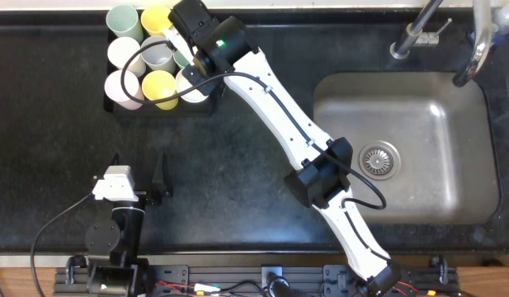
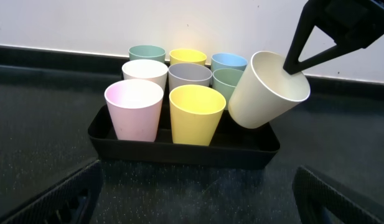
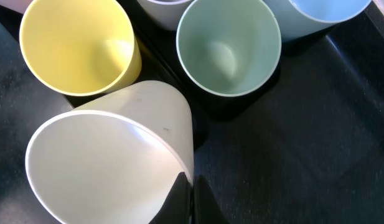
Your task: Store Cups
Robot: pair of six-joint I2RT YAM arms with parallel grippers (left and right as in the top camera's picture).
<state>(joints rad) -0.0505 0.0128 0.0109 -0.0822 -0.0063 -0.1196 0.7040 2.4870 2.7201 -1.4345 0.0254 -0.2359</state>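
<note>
A black tray (image 2: 179, 152) on the dark counter holds several upright cups, among them a pink cup (image 2: 134, 109), a yellow cup (image 2: 196, 114), a grey cup (image 2: 189, 76) and a pale green cup (image 3: 229, 46). My right gripper (image 3: 190, 186) is shut on the rim of a cream cup (image 2: 266, 90), which hangs tilted at the tray's front right corner, mouth facing outward. From above, the right gripper (image 1: 184, 45) lies across the tray (image 1: 188, 110). My left gripper (image 1: 140, 169) stands open near the counter's front left, facing the tray from a distance.
A steel sink (image 1: 402, 148) with a faucet (image 1: 419, 33) takes up the right side. The right arm stretches diagonally across the counter's middle. Bare dark counter lies between the left gripper and the tray.
</note>
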